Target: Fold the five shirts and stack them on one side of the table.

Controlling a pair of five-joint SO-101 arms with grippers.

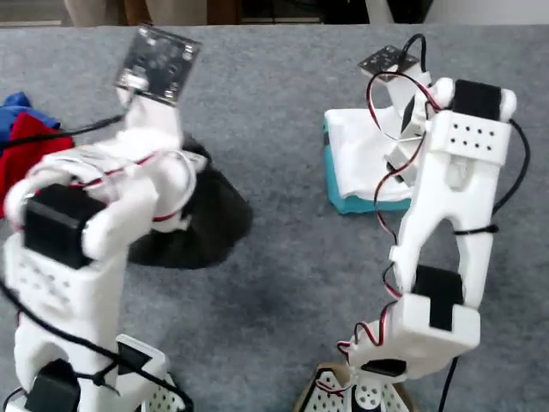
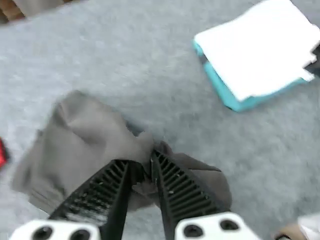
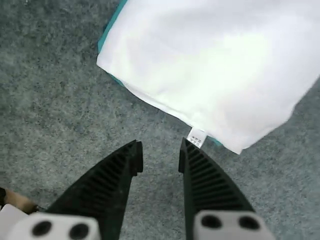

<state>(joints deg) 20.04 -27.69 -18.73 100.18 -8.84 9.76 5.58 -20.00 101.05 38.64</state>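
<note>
A crumpled dark grey shirt (image 2: pixel 85 145) lies on the grey table, and my left gripper (image 2: pixel 145 167) is shut on a fold of it near its edge. In the high view the same dark shirt (image 1: pixel 206 223) sits partly hidden under the left arm. A folded white shirt (image 1: pixel 364 159) rests on a folded teal shirt (image 1: pixel 352 203) at the right side. The white shirt (image 3: pixel 215 60) lies just ahead of my right gripper (image 3: pixel 160 152), which is open above bare table with nothing between its fingers. The stack also appears as white shirt (image 2: pixel 260 45) over teal shirt (image 2: pixel 230 95).
A red shirt (image 1: pixel 26 146) and a blue shirt (image 1: pixel 15 103) are bunched at the table's left edge. Grey table surface (image 1: pixel 283 94) stretches between the two arms. The arm bases stand at the front edge.
</note>
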